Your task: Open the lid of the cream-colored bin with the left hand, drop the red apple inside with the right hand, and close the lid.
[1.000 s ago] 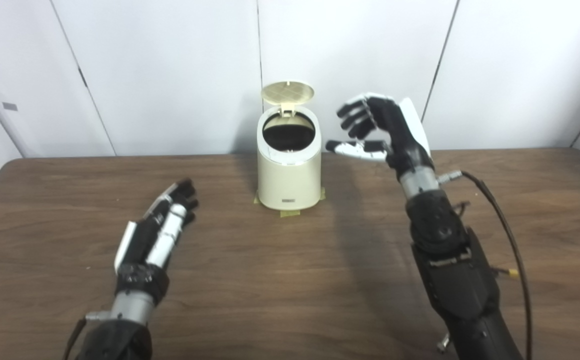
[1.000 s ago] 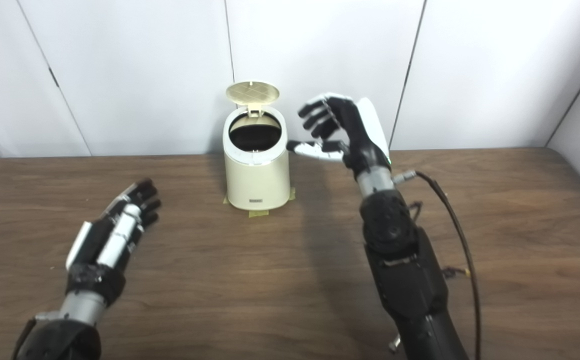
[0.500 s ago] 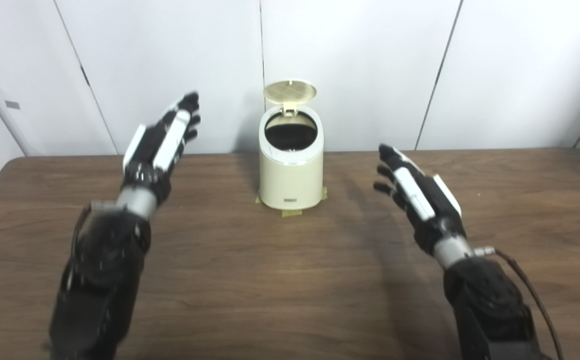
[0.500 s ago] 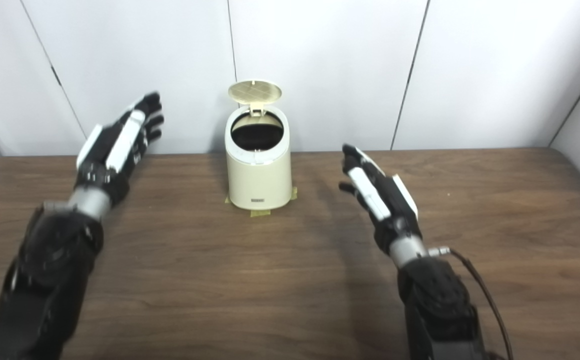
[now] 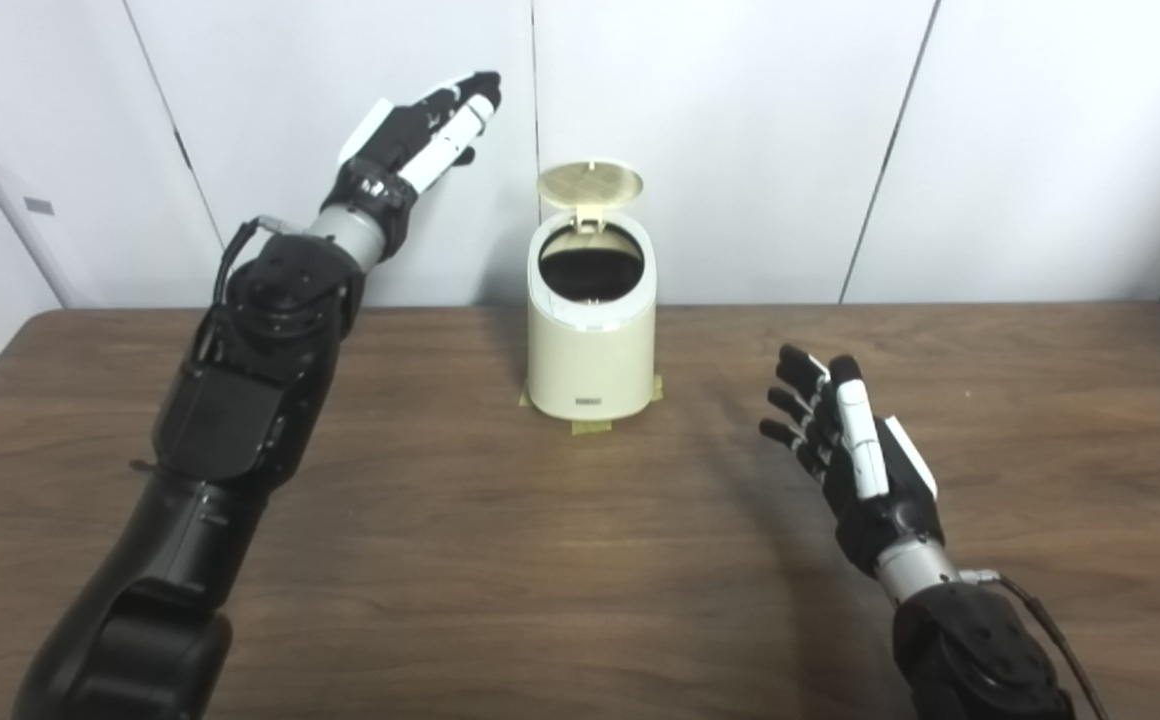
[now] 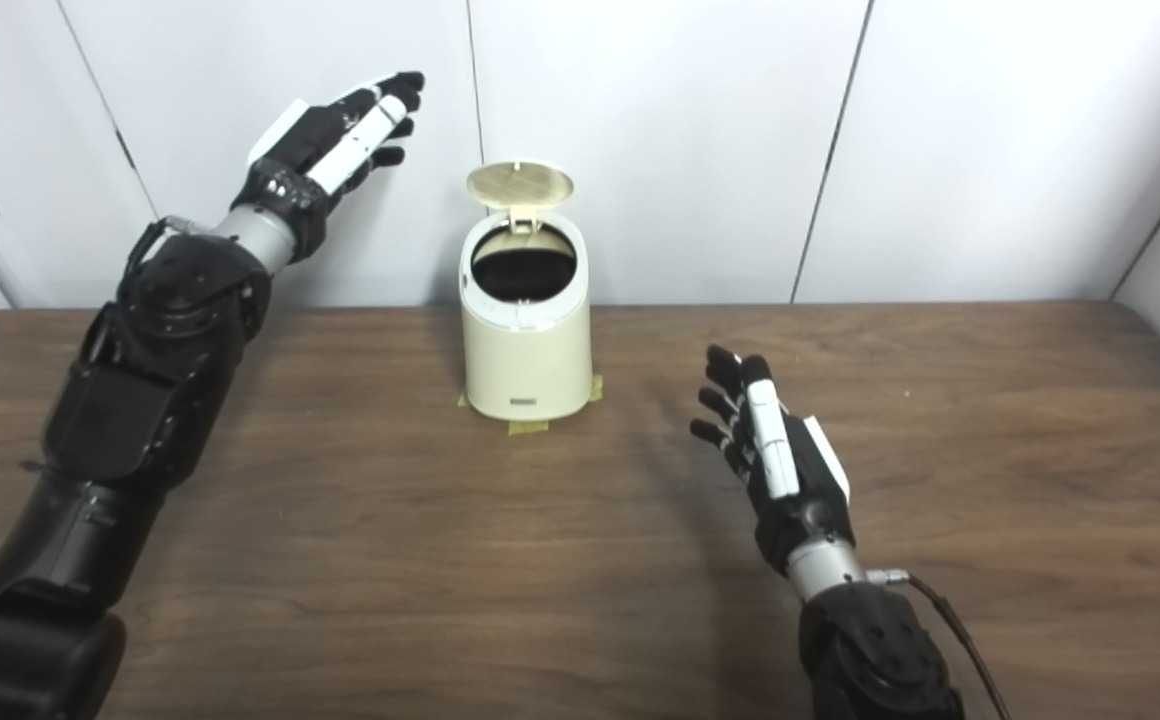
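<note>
With no apple in sight and both my hands spread empty, I judge only closing remains: my left hand [image 5: 418, 135], raised beside the upright lid [image 5: 590, 186] of the bin [image 5: 591, 360], must press it down while my right hand [image 5: 855, 455] idles.

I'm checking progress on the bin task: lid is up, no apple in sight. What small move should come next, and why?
Probably bring the left hand right and down onto the raised lid to push it shut. The cream-colored bin stands open, the left hand hovers open up beside the lid, and the right hand is open, empty and low over the table.
</note>
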